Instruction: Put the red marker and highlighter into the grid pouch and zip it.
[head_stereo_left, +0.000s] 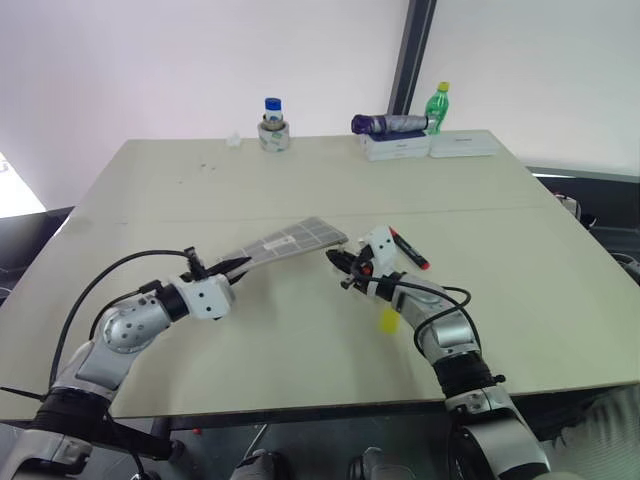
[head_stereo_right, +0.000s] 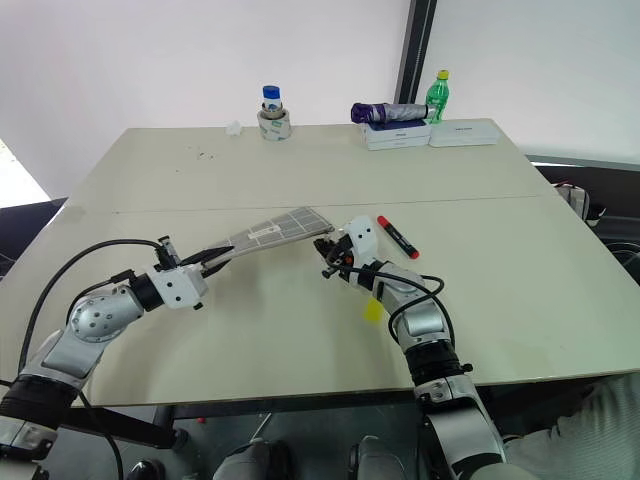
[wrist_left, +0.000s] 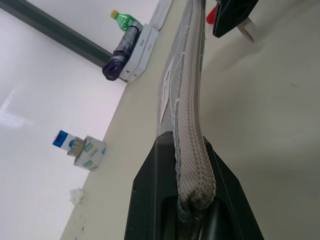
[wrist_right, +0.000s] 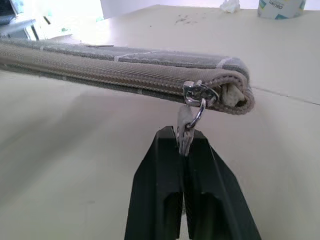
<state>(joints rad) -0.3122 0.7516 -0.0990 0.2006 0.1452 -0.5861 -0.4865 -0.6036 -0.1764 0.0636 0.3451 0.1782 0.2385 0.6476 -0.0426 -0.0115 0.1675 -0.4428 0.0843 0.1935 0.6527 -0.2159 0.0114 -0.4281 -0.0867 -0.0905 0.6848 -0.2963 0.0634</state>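
Left eye view first: near the middle of the frame the grid pouch is held off the table, its lower-left end clamped in the left gripper and its upper-right end met by the right gripper, whose fingers are pinched together. Just right of that gripper the red marker lies on the table, and below it, beside the right forearm, a bit of the yellow highlighter shows. Along the far edge, at the top of the frame, stand a blue-capped jar inside a roll of tape, two white boxes, a folded purple umbrella and a green bottle. Right eye view gives the same layout, with the marker lying free just right of the right gripper. Left wrist view: the two black fingers at the bottom centre squeeze the pouch's edge, which runs up the frame toward the other gripper at the top. Right wrist view: the black fingers at the bottom centre are closed on the metal zipper pull, which hangs from the pouch's corner in the middle right of the frame.
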